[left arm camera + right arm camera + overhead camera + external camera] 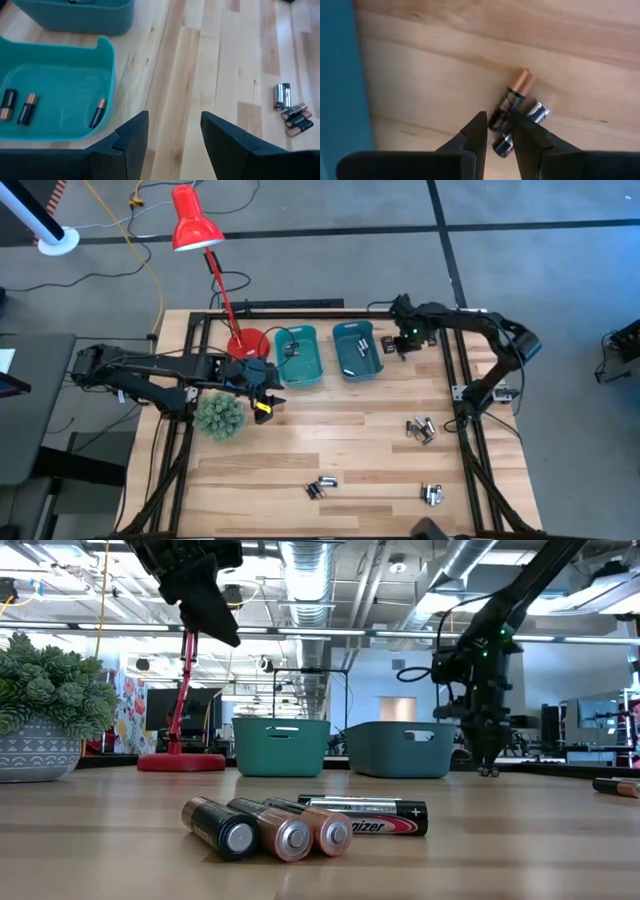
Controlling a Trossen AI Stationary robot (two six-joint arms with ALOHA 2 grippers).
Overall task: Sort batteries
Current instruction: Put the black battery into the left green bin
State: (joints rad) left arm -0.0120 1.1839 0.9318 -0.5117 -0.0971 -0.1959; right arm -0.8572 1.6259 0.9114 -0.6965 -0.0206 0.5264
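Down at table level, five batteries [305, 824] are lying in a cluster on the pale wooden table [100, 840], three with their ends facing the camera, near the table's front edge. From above, two more clusters are showing: one [432, 494] close to the front right corner and another [421, 429] along the right edge, farther back.

Moving inward, the spiky green plant [219, 416] in its patterned pot is sitting toward the left side, and the left gripper [266, 396] is hanging right beside it, above the wood, its fingers [131, 145] spread apart and holding nothing. Just behind it, the left teal bin [298, 356] is carrying three batteries [27, 107] on its floor, with the right teal bin [357, 351] standing just beside it.

Over at the right bin's right side, near the back edge, the right gripper [499, 131] is pointing down at the table, its fingers narrowed around a copper-topped battery [512, 99], with a silver-ended battery [536, 112] lying against it; whether the grip is firm, one cannot tell.

A red desk lamp [194, 222] is standing at the back left, its round base beside the left bin. Beyond the table, grey floor tiles, a yellow cable [140, 240], ceiling ducts [320, 570] and monitors are filling the room.
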